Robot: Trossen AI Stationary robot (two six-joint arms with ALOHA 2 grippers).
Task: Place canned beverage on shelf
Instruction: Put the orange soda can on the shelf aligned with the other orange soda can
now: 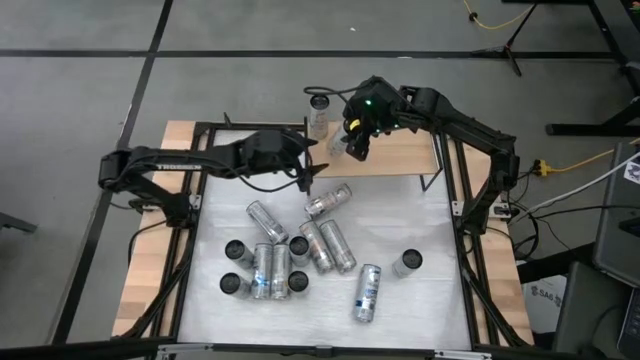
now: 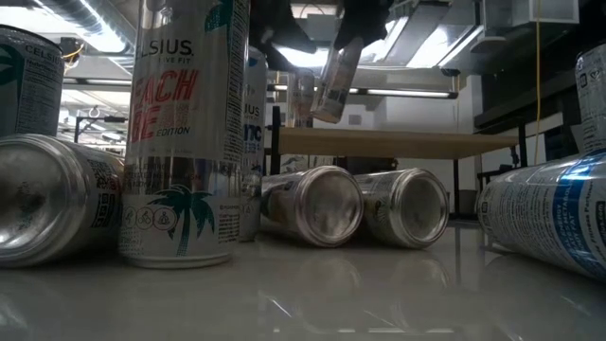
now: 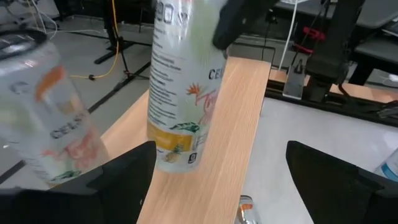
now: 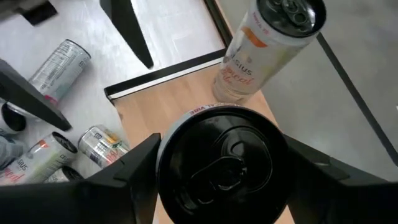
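Risk of toppling: held tilted in right gripper (image 4: 217, 171) above shelf (image 1: 395, 155), at twelve o'clock on table, can (image 4: 222, 165) could clip standing can (image 4: 264, 53) just beside; left gripper (image 3: 217, 180) spread wide, empty.

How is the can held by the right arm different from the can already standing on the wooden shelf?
The held can is clamped in the right end effector and hangs tilted above the shelf; the standing can rests upright on the board, with nothing gripping it. The held can is nearer the shelf's middle, the standing can at its end. Both are slim cans with dark tops. The left end effector waits open nearby.
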